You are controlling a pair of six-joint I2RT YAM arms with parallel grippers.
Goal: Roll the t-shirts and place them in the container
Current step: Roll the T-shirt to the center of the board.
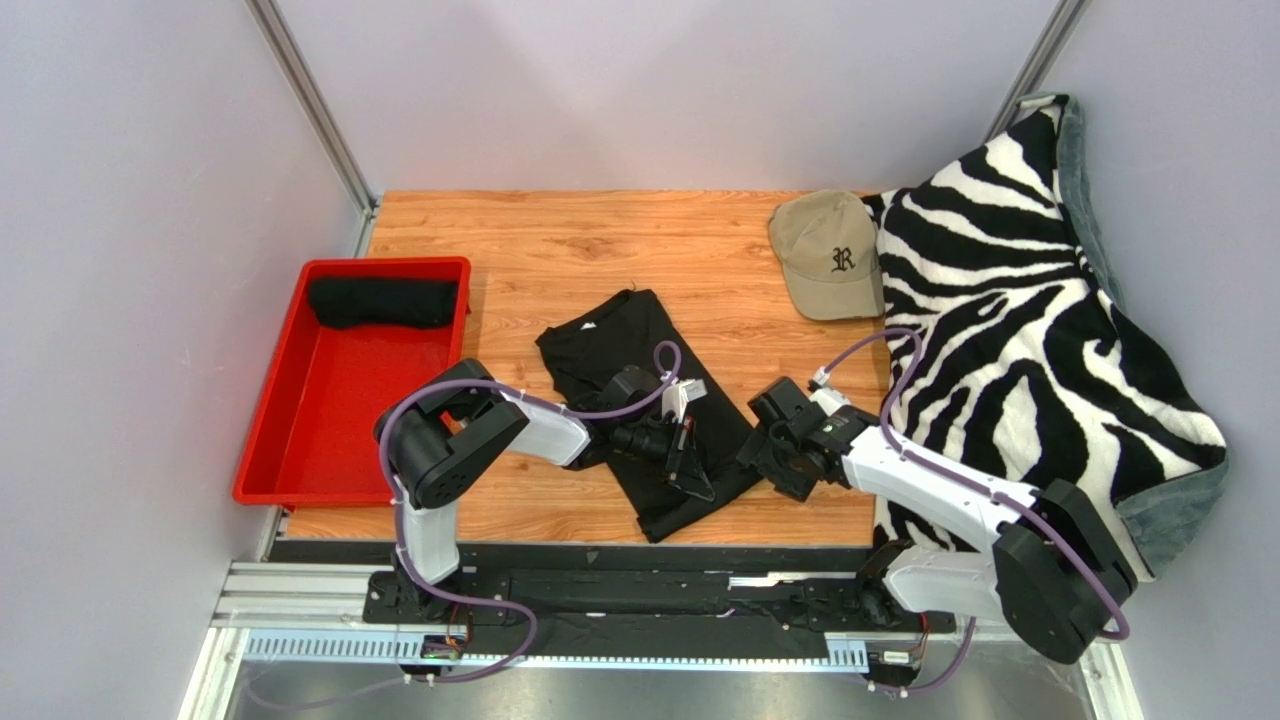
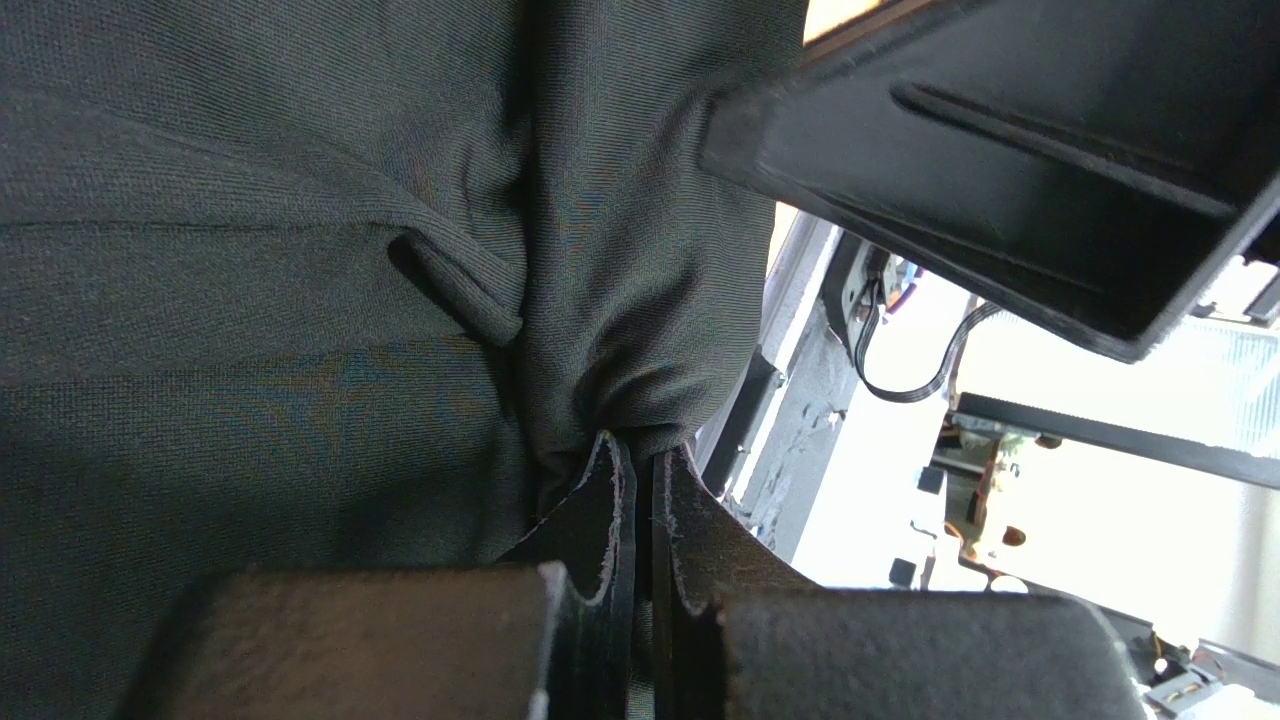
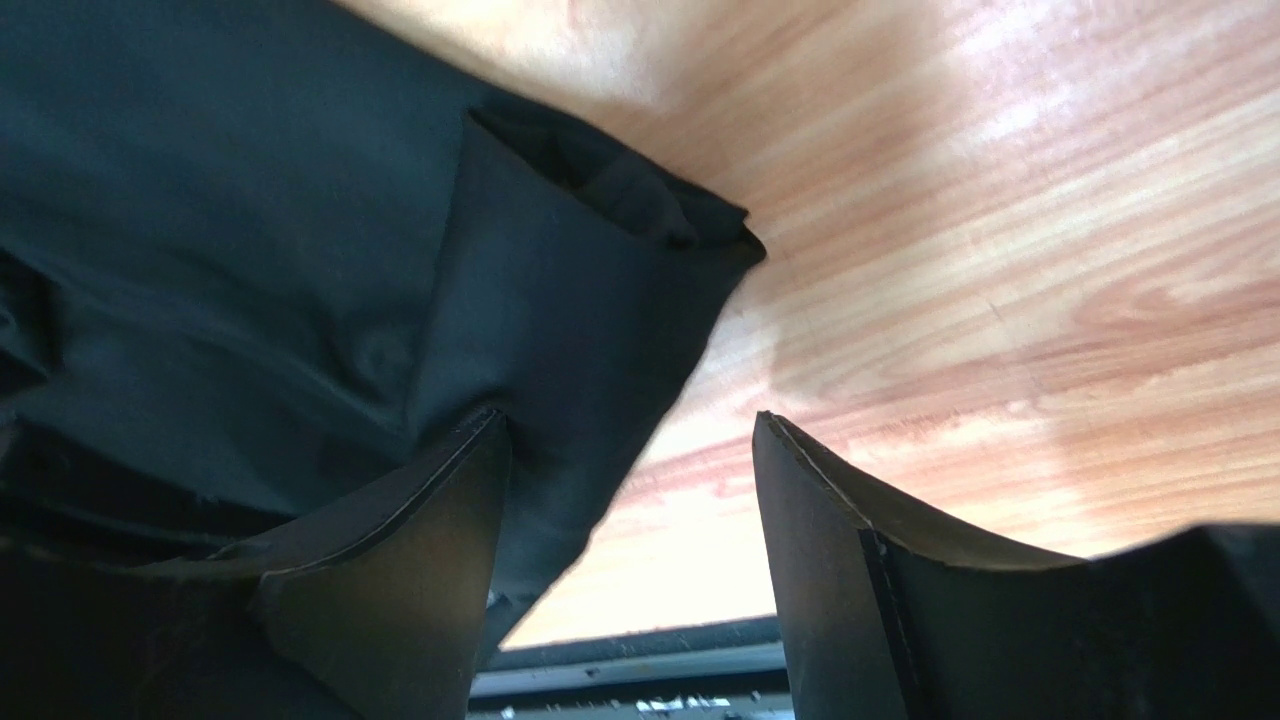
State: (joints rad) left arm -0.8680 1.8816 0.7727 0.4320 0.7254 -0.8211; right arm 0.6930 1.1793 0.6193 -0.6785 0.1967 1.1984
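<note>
The shirt [image 1: 613, 348] lies folded into a long strip at the middle of the table [image 1: 601, 240]. The left gripper [image 2: 639, 458] has its fingers together, clamped on a fold of the shirt near its near edge. The right gripper [image 3: 631, 435] has its fingers apart at the shirt's right edge: one finger [image 3: 406, 525] touches the cloth, the other is over bare wood. A rolled shirt [image 1: 383, 302] lies in the tray [image 1: 286, 443].

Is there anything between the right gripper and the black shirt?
Nothing visible. The open right gripper is at the edge of the shirt: its jaws straddle that edge, one over cloth, one over bare table. The left gripper pinches the shirt.
</note>
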